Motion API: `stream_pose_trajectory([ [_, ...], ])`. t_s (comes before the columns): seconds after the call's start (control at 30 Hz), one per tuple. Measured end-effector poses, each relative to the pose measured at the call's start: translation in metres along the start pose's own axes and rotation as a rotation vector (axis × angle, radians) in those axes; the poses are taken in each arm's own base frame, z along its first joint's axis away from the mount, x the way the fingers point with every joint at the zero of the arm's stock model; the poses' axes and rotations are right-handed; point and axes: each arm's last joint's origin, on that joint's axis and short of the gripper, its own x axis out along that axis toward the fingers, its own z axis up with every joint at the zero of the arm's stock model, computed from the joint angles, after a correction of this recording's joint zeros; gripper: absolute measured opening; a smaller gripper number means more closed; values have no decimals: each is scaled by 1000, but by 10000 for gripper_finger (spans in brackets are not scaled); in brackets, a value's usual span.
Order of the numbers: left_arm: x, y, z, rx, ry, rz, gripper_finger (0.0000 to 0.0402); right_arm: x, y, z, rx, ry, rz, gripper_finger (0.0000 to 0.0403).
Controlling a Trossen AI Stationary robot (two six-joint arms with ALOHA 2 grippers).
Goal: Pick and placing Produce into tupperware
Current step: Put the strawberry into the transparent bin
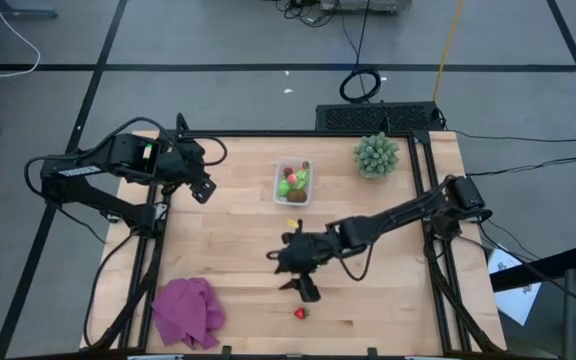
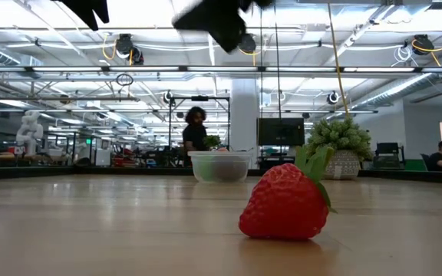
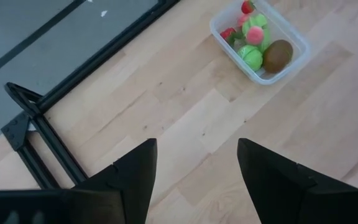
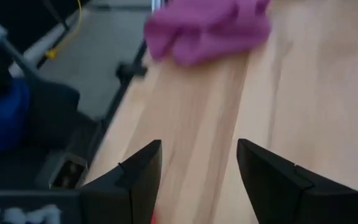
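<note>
The tupperware (image 1: pixel 292 183) sits toward the far middle of the light wooden table (image 1: pixel 238 250) and holds produce: light green pieces (image 3: pixel 251 55), a brown kiwi-like piece (image 3: pixel 277 55) and small red strawberries (image 3: pixel 229 33). One strawberry (image 1: pixel 299 313) lies alone near the front edge, well apart from the container; in the low view it fills the foreground. Just beyond it hangs the right gripper (image 1: pixel 308 289), fingers parted and empty. The left gripper (image 1: pixel 201 188) hovers over the far left of the table, to the left of the container, its fingers also apart with nothing between them. A purple cloth (image 1: pixel 188 311) lies at the front left corner, and a spiky pale-green plant (image 1: pixel 376 154) stands at the far right. Beyond the table is a large lit room where a person (image 2: pixel 196 132) stands.
</note>
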Motion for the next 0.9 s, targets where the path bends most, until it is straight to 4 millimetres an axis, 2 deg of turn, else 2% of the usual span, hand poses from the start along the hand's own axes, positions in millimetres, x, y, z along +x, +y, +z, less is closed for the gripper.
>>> stream_pose_trajectory([
  [0.1, 0, -1, 0, 1, 12, -14, 228, -8, -3, 19, -23, -58, 0, 201],
  [0.17, 0, 0, 0, 8, 12, -15, 228, -10, -3, 22, -28, -58, -1, 201],
  [0.27, 0, -1, 0, 9, 15, -17, 228, -3, -2, 9, 17, 49, -13, 201],
  [0.4, 0, -1, 0, 9, 15, -17, 228, 19, 0, -24, 92, 282, -41, 201],
  [0.53, 0, -1, 0, 8, 12, -17, 228, 31, 3, -47, 138, 445, -65, 201],
  [0.9, 0, -1, 0, 0, 9, -15, 228, 44, 22, -53, 150, 438, -13, 201],
])
